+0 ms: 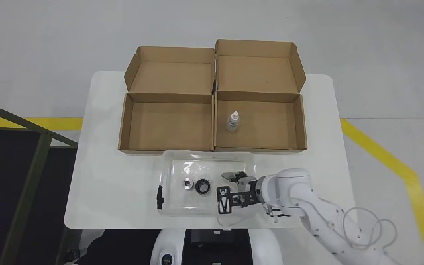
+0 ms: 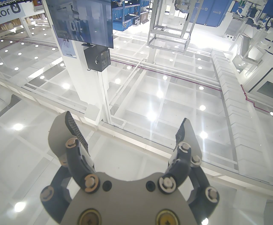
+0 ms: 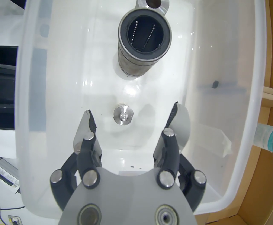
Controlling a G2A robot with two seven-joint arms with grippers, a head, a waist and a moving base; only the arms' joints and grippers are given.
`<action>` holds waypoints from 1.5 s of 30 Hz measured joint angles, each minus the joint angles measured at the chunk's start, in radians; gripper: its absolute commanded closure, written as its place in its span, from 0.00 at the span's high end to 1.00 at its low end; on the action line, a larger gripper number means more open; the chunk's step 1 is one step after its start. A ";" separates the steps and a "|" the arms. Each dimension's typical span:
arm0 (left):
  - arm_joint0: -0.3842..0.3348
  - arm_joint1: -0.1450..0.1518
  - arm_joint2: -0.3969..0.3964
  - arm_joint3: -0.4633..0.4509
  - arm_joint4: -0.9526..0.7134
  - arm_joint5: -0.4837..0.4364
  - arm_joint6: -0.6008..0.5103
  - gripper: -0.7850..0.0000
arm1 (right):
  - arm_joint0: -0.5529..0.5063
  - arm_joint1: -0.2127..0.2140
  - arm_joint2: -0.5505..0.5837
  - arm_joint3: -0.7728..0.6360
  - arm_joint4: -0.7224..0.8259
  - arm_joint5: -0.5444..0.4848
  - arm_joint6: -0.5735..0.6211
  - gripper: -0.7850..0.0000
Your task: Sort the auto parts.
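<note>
A clear plastic bin at the table's front holds the parts. My right gripper is inside it, open. In the right wrist view a small round metal stud stands on the bin floor between the open fingers of my right gripper, untouched. Beyond it lies a dark linear bearing, and past that a silver part with a hole. My left gripper is open and empty, pointing up at the ceiling.
Two open cardboard boxes stand behind the bin: the left box is bare, the right box holds a small white bottle. A small black piece sits at the bin's left end. Bin walls flank the right gripper.
</note>
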 measured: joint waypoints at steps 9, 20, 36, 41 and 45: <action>0.000 0.000 0.000 0.000 0.000 0.000 0.000 1.00 | 0.033 -0.009 -0.044 0.033 0.009 -0.002 0.040 0.45; 0.000 0.000 0.000 0.000 0.000 0.000 0.000 1.00 | 0.054 -0.013 -0.061 0.038 0.030 -0.003 0.059 0.02; 0.000 0.000 0.000 0.000 0.000 0.000 0.000 1.00 | 0.015 0.017 0.036 -0.100 0.134 -0.055 0.042 0.00; 0.000 0.000 0.000 0.000 0.000 0.000 0.000 1.00 | 0.006 0.032 0.100 -0.152 0.222 -0.092 0.001 0.00; 0.000 0.000 0.000 0.000 0.000 0.000 0.000 1.00 | 0.008 0.043 0.157 -0.185 0.308 -0.115 -0.050 0.00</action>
